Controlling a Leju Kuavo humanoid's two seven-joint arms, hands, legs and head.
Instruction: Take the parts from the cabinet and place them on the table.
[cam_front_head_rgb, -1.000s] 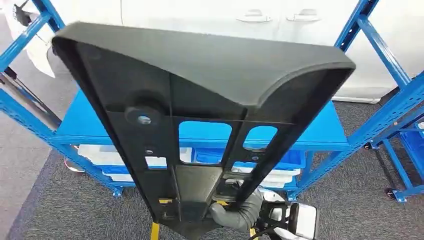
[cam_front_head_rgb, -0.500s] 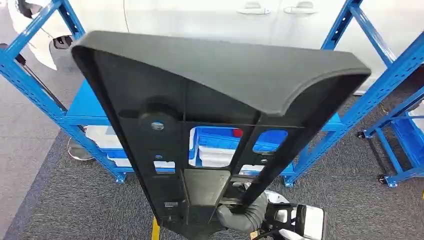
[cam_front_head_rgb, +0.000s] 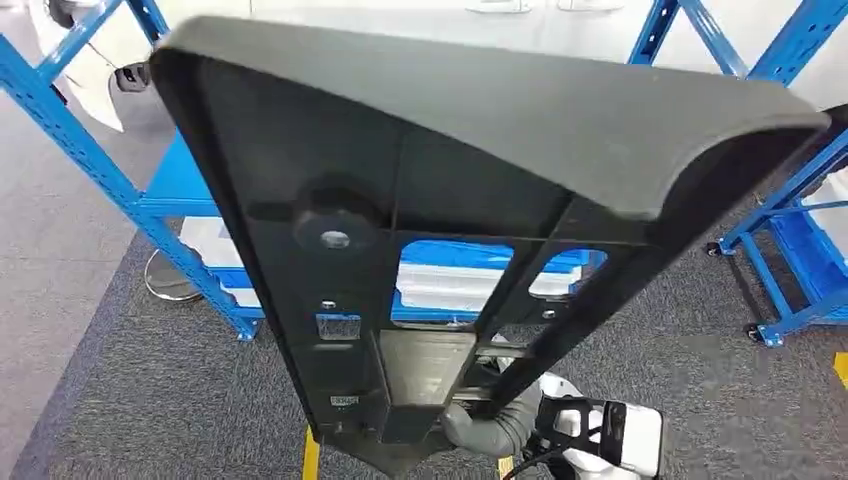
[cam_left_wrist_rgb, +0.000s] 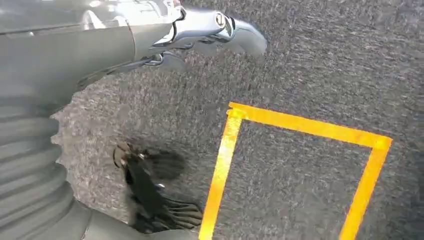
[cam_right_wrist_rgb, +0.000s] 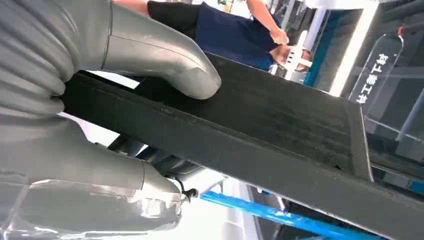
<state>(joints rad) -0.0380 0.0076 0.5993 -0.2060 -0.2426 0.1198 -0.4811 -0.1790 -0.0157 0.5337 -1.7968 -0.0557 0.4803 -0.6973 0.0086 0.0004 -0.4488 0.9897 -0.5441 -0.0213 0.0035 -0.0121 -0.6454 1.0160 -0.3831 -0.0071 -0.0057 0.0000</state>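
Obstacle: large black panel (cam_front_head_rgb: 440, 220) gripped by right hand (cam_front_head_rgb: 495, 425), tilted up across the forward view, blocking most of it. Behind: blue rack (cam_front_head_rgb: 190, 190) with white bins (cam_front_head_rgb: 450, 285); second blue rack (cam_front_head_rgb: 790, 250) at right. Open carpet (cam_front_head_rgb: 130, 400) lay between

Grey ribbed wrist cover (cam_right_wrist_rgb: 30, 65), thick grey thumb (cam_right_wrist_rgb: 165, 60).

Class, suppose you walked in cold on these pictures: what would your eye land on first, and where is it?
First, the big black plastic part, held up close before the head camera, wide end away from the robot. The right hand grips its narrow near end, thumb pressed on the flat face. Behind it stands a blue rack holding bins; in the left wrist view, yellow floor tape marks the grey carpet.
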